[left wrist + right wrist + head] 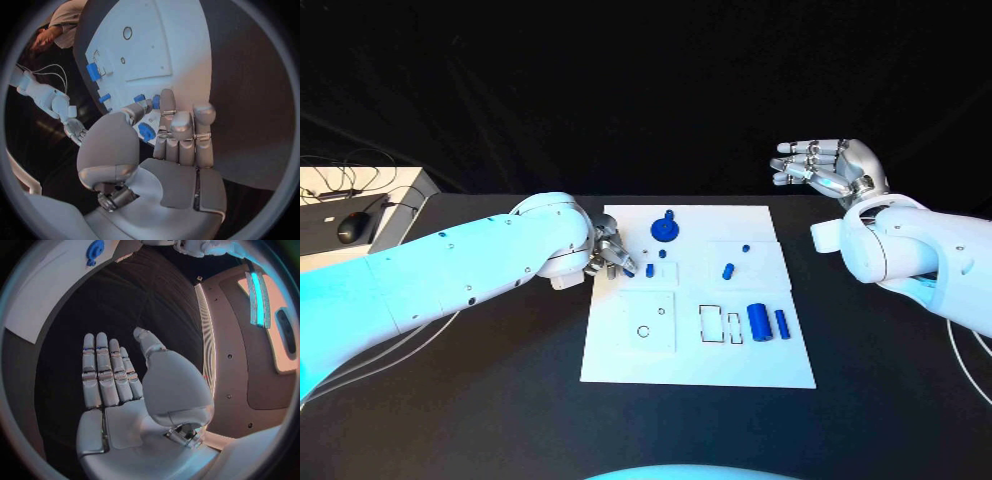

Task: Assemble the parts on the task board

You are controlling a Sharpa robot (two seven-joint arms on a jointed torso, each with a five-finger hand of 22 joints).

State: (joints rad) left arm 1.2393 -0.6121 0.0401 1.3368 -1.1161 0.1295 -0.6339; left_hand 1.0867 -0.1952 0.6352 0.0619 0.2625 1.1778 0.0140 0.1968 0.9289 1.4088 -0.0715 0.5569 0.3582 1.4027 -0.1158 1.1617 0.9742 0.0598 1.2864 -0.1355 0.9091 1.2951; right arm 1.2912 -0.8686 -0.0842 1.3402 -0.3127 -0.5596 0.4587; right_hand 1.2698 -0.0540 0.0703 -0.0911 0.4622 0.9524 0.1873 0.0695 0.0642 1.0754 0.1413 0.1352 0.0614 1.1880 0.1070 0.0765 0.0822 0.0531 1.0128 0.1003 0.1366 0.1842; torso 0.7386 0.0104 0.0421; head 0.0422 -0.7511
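The task board [697, 350], a white plate, lies mid-table in your head view, blue parts [760, 321] scattered across it. Your left hand [609, 258] sits at its left edge, fingertips by a small blue part [649, 270]; your right hand [829, 168] hovers well off the board, fingers nearly straight, holding nothing.

Left wrist view: left hand [178, 137] fingers lie together over the board [162, 45]; whether they pinch a part you cannot tell.

Right wrist view: right hand [115, 385] flat, holding nothing.

Left hand [609, 258] hides any part it may hold.
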